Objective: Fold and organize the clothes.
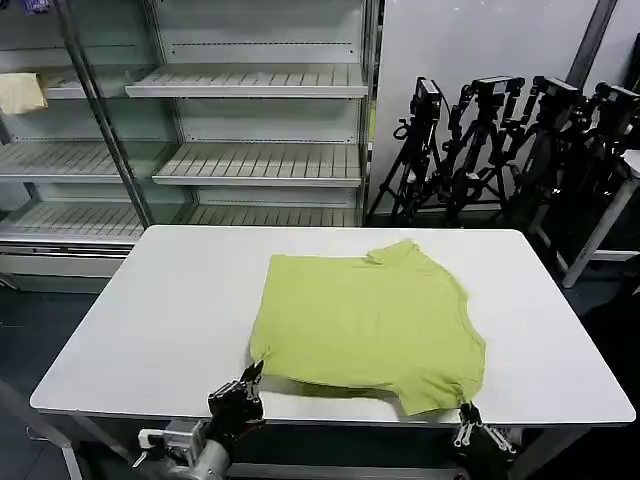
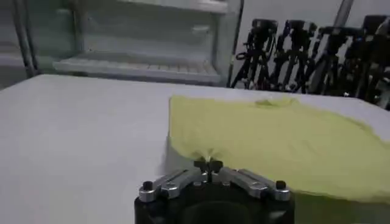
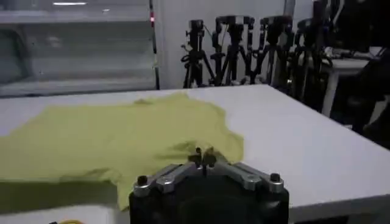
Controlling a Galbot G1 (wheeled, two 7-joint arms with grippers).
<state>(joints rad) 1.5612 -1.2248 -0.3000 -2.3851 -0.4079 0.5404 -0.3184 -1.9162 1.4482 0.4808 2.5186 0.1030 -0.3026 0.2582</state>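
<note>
Now, shirt: the lime T-shirt (image 1: 368,325) is spread out with its near side held up off the white worktop (image 1: 150,320), not folded yet, that side close to the front edge and its collar toward the right.
Left tool: the left tool (image 1: 252,372) sits at the near left corner of the shirt; in the left wrist view its fingertips (image 2: 208,164) are pressed together with a small pucker of yellow-green cloth caught between them.
Right tool: the right tool (image 1: 468,412) is at the near right corner, past the worktop's front edge; in the right wrist view its tips (image 3: 203,157) are closed on the cloth there.
Risk, grip: both holds look thin, a pinch of cloth only, so a quick lift could let one corner slip and leave the fold skewed.
Risk, layers: a tool may have caught just the top layer, and the shirt would then peel open instead of folding.
Risk, drag: uneven travel of the two arms would twist or bunch the soft fabric.
Surroundings: bare refrigerator-style shelves (image 1: 260,160) stand behind, a cluster of black tripods (image 1: 500,140) to the far right, a pale cloth (image 1: 20,92) on a shelf at far left.
Obstruction: nothing lies on the worktop in the shirt's path.
</note>
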